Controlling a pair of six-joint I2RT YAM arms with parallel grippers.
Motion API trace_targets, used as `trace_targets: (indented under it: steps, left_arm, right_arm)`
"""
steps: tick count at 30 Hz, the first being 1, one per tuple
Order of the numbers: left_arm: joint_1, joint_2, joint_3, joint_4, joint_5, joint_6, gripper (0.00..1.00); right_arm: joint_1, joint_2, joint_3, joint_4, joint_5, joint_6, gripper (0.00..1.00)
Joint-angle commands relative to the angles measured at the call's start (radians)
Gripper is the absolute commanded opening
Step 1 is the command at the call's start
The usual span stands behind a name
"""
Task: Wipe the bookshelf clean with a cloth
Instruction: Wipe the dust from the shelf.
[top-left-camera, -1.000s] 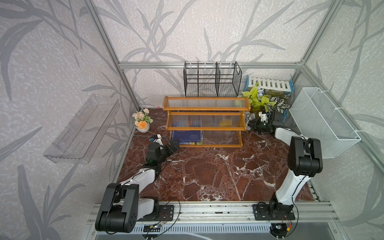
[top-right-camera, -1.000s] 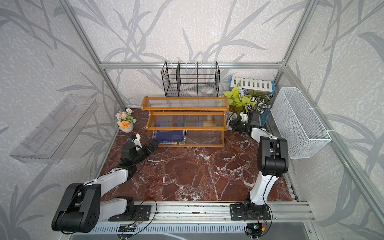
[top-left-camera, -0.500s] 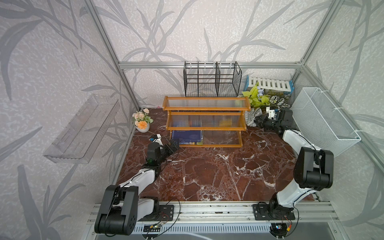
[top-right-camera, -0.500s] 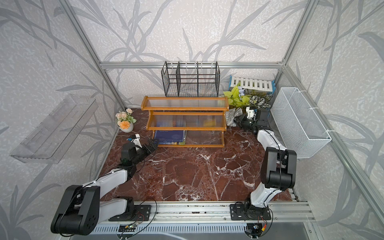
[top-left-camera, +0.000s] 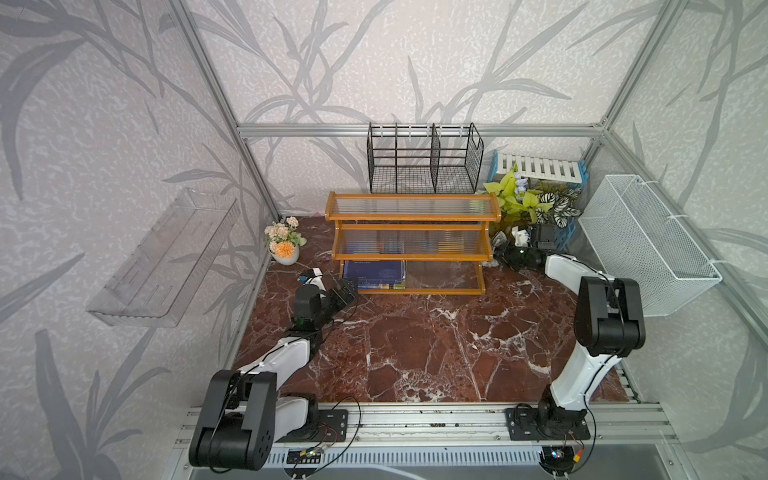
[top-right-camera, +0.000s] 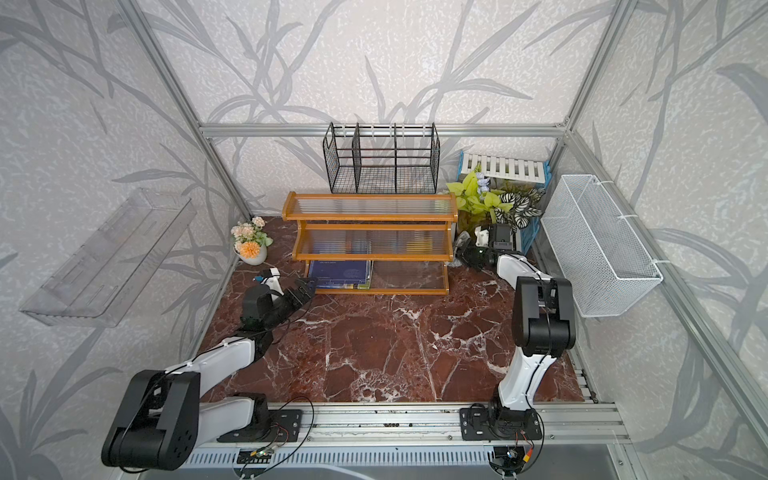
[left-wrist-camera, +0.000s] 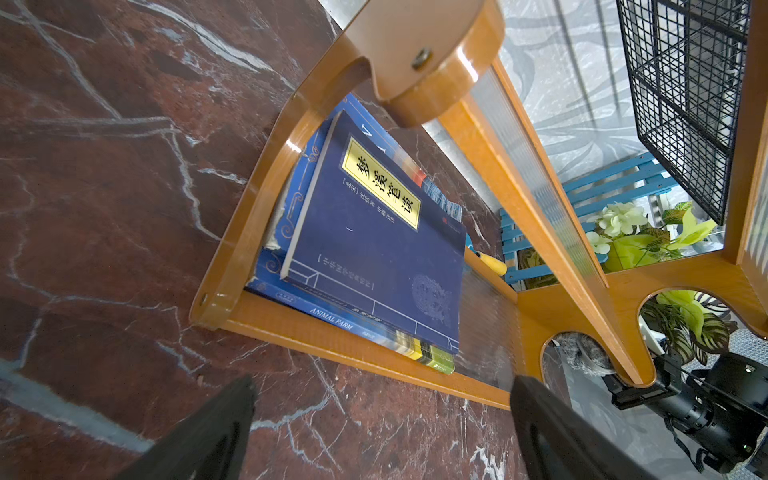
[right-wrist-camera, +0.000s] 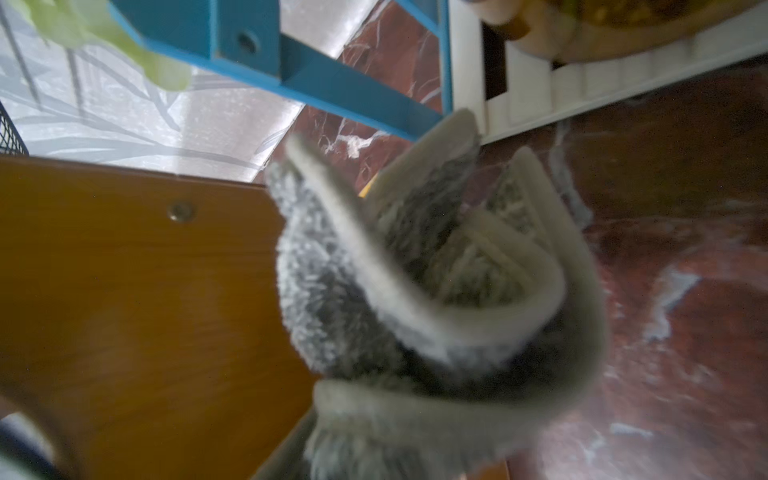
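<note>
The cloth (right-wrist-camera: 332, 291) is clamped in the right gripper (top-left-camera: 508, 254), just beside the bookshelf's (top-left-camera: 411, 216) right end. All shelf wiping is judged left to do. The left gripper (left-wrist-camera: 380, 395) is spread wide and empty.

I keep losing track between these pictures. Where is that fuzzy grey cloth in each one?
Top view: the fuzzy grey cloth is tiny, at the right end of the orange-brown wooden bookshelf.
Top view: same spot, by that shelf end.
Left wrist: glimpsed through a cutout in the far side panel.
Right wrist: fills the middle, blurred, beside the side panel.
Shared landmark: the bookshelf's side panel.
</note>
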Motion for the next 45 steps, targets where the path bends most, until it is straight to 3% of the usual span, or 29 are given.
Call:
trace_targets:
  steps: [1,12,24,38,45]
  left_arm:
    - [-0.008,-0.001,0.024,-0.006,-0.011,0.007,1.0]
    - [-0.01,-0.007,0.02,-0.002,-0.01,0.006,1.0]
    - [-0.01,-0.042,0.013,-0.019,-0.014,0.007,1.0]
    - [-0.011,-0.043,0.019,-0.02,-0.019,0.005,1.0]
    - [-0.011,-0.037,0.019,-0.018,-0.019,0.008,1.0]
  right_arm:
    - [0.012,0.009,0.036,0.051,-0.033,-0.008,0.0]
    - [0.013,-0.145,-0.006,0.041,-0.108,-0.035,0.0]
    - [-0.02,-0.208,-0.023,0.139,-0.216,0.05,0.0]
    - [-0.065,-0.158,0.186,0.142,-0.252,0.085,0.0]
    - [-0.079,-0.205,0.209,0.157,-0.28,0.102,0.0]
